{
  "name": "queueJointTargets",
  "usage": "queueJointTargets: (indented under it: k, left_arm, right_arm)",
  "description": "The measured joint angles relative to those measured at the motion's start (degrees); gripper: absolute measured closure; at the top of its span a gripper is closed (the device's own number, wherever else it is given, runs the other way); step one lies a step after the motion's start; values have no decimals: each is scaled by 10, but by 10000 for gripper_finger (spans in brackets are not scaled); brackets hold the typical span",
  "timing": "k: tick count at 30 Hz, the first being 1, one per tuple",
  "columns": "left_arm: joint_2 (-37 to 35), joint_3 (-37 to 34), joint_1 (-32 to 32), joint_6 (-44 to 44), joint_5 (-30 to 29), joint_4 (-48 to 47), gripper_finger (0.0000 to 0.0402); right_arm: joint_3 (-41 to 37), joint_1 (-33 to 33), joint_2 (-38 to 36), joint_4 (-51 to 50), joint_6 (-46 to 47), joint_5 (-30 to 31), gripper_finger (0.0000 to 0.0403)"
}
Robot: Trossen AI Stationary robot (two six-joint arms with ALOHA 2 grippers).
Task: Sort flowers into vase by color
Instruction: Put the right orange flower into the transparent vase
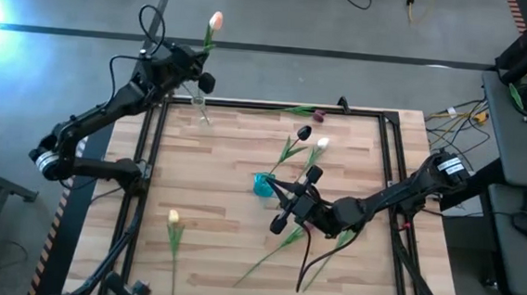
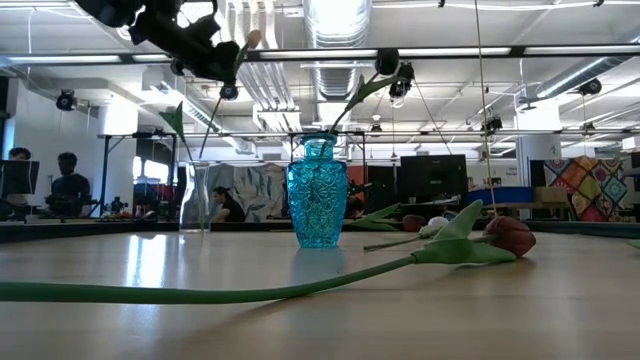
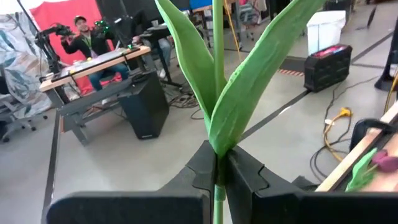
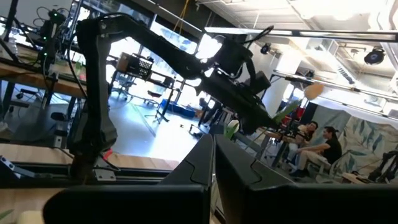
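I've got the left pincer (image 1: 197, 68) pinching a peach tulip (image 1: 216, 20) above the clear vase (image 1: 199, 105) at the counter's far left corner; next I must lower its stem in. The right pincer (image 1: 287, 203) sits pressed together by the blue vase (image 1: 263, 185). The low view shows both vases upright

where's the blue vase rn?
In the high view the blue vase stands near the middle of the table, just left of the right gripper. In the low view it stands upright, right of the clear vase.
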Motion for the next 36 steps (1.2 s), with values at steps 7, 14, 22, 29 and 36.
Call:
queueJointTargets:
  k: [7,14,22,29,36]
  left_arm:
    - [27,-3,7,5,0,24,400]
    - [33,-32,7,3,0,56,400]
    - [18,-134,7,-2,0,191,400]
    - [14,-184,8,-23,-5,229,396]
    - [7,-187,8,-37,-62,227,352]
  right_arm:
    - [0,0,0,0,-1,0,394]
    - [0,0,0,0,-4,0,394]
    - [0,0,1,-1,-4,-1,394]
    - [0,0,1,-1,-2,-6,394]
    - [0,0,1,-1,-1,-6,394]
